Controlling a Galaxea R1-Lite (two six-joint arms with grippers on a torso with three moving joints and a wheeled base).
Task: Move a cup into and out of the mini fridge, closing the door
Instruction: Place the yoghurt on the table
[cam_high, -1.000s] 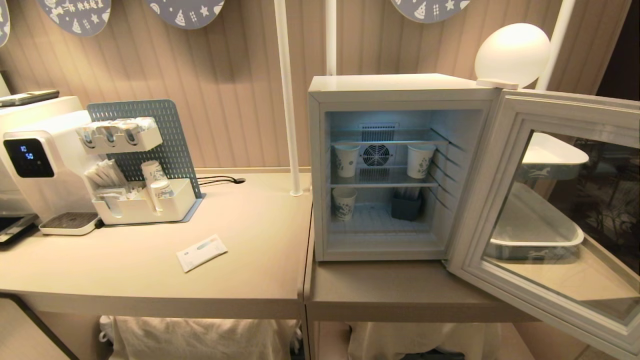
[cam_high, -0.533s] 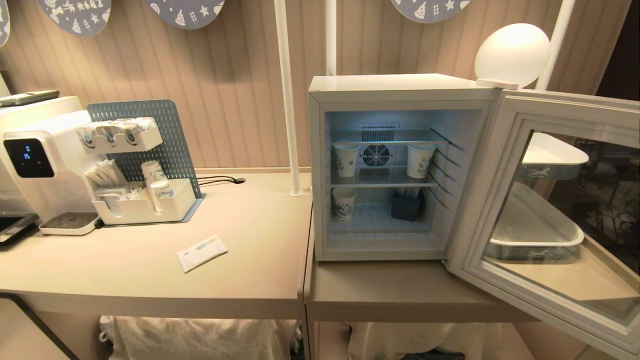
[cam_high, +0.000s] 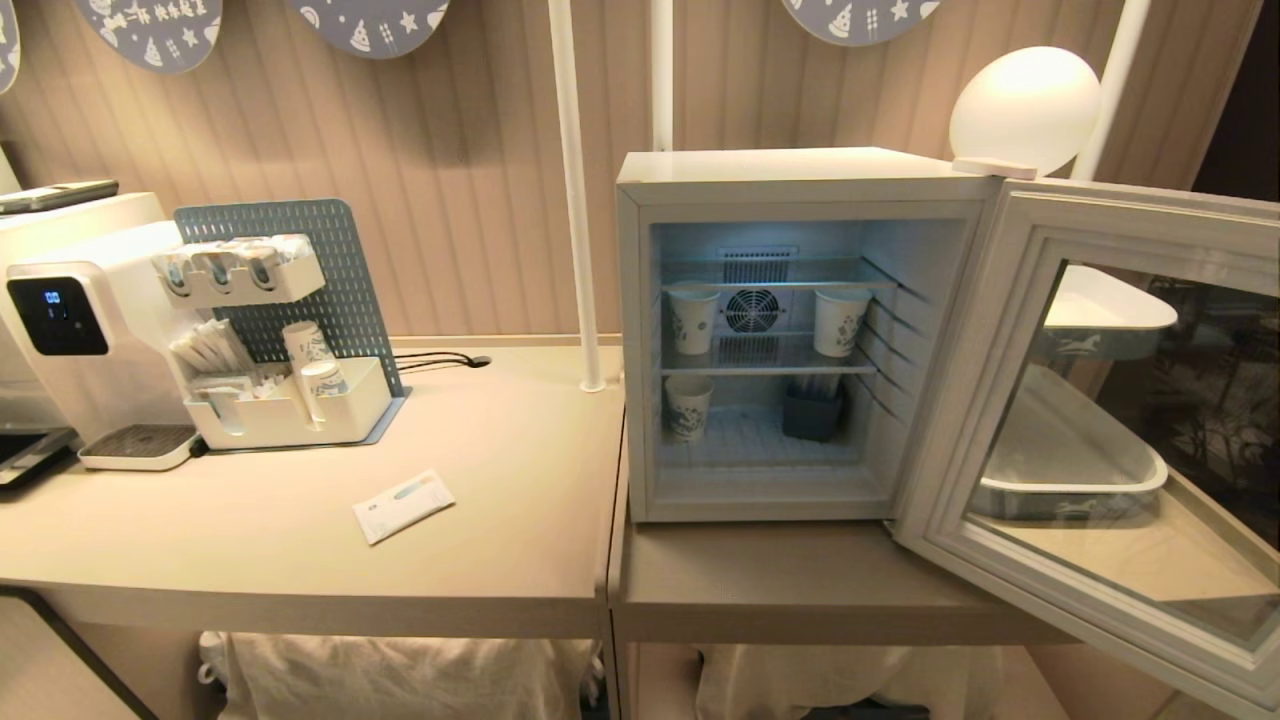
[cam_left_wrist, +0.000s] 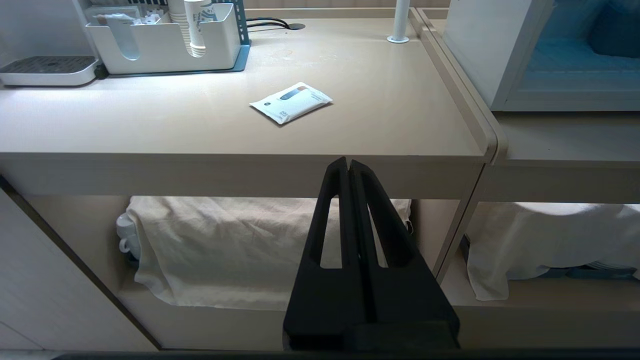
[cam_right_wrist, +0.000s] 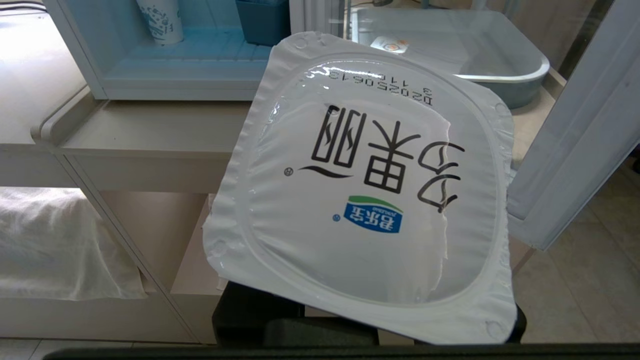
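1 step looks done: right gripper grasps the cup; the door stands open at 3 o'clock of the mini fridge. Placing, retrieving, closing remain. Left gripper clenched, empty.

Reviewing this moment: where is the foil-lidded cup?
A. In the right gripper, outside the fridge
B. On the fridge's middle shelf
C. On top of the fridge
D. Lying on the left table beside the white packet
A: the right wrist view shows the cup filling the frame at the right gripper, in front of the mini fridge, whose door stands open.
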